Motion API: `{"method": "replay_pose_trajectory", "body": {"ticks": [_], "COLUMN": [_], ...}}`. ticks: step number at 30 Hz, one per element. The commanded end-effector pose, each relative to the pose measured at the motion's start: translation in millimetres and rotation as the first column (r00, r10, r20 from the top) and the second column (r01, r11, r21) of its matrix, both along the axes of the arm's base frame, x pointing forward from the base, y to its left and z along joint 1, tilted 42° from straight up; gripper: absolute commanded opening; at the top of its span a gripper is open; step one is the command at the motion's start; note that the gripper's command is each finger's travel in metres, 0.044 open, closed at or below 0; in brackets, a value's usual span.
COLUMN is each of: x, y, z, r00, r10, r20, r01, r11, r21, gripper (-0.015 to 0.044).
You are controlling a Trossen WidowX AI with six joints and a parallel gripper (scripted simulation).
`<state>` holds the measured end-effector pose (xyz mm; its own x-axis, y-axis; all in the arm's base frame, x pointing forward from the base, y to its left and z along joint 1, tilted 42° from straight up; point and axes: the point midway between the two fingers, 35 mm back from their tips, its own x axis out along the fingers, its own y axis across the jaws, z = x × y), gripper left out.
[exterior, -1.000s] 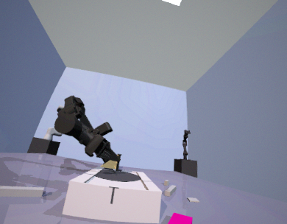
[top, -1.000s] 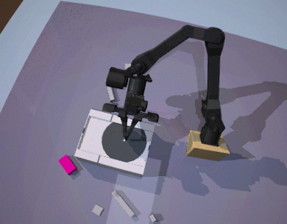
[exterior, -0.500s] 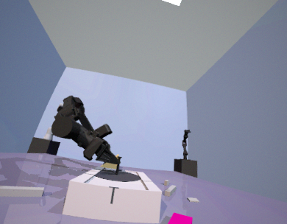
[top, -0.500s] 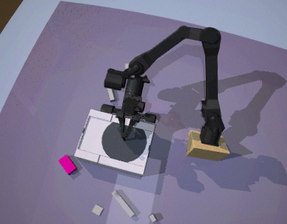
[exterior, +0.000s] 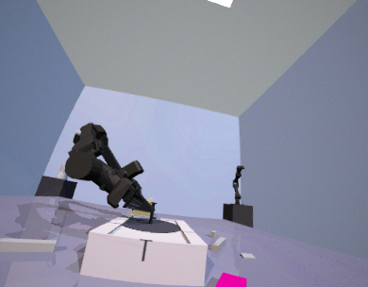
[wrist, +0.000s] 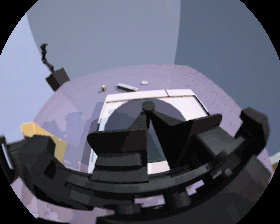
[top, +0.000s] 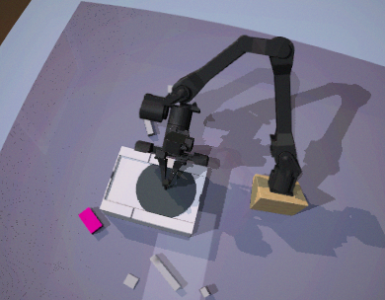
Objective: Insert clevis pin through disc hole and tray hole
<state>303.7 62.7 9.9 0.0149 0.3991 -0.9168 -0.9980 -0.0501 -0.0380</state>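
Evidently, fingers (top: 165,184) (exterior: 153,212) pinching the pin (exterior: 151,216) (wrist: 148,106) above the disc (top: 156,199) (exterior: 158,227) (wrist: 122,114), its lower end hard to make out.

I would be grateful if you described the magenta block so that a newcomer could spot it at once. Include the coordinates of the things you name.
Find the white rimmed tray (top: 122,204) (exterior: 144,264) (wrist: 196,100) with the dark disc (top: 166,202) (exterior: 158,227) (wrist: 126,111) inside. Just outside one of its corners, on the table, lies a small block (top: 91,220) (exterior: 231,280). Its vivid magenta sets it apart from the pale blocks (top: 166,272) (exterior: 219,244) (wrist: 127,87) nearby.
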Motion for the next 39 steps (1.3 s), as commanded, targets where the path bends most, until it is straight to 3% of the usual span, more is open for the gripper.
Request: {"method": "replay_pose_trajectory", "body": {"ticks": [1, 39], "x": [1, 15], "y": [-1, 4], "z": [-1, -2], "r00": [1.0, 1.0], "r10": [0.001, 0.001], "r20": [0.002, 0.003], "r01": [-0.001, -0.001], "r11": [1.0, 1.0], "r21": [-0.006, -0.006], "gripper": [0.0, 0.0]}}
